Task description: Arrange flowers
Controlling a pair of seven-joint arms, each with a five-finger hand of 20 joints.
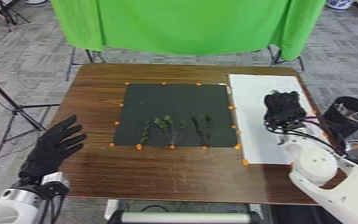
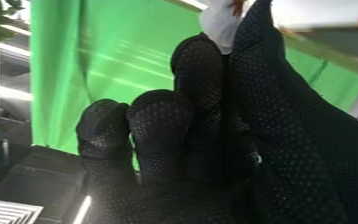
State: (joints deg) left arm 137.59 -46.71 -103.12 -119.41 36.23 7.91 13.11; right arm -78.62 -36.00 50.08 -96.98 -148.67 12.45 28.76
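Well, the right hand point(image 1: 285, 104) is over the white sheet point(image 1: 250, 123) at the right side of the desk point(image 1: 211, 183), its thumb and a neighbouring finger closed together on a white thing point(image 2: 218, 26), while the other fingers are only slightly bent. I can't make out for certain what that white thing is, though it could be part of a blossom. Inward from there lies the dark mat point(image 1: 172, 100), with orange marks point(image 1: 172, 146) around its border, and on its near part the green sprigs point(image 1: 170, 126) are set out in small upright groups, side by side with gaps between. Over at the left edge the left hand point(image 1: 46, 152) waits well apart from them, fingers spread and nothing in its grasp. Past the far side of the desk hangs a green cloth point(image 1: 189, 25). To my eye the greenery is laid out and the job has come round to adding another piece. If so, the next move wants a light pinch, a lift clear of the sheet and a careful swing over to the mat, lowering the piece beside the sprigs without dragging them out of line.
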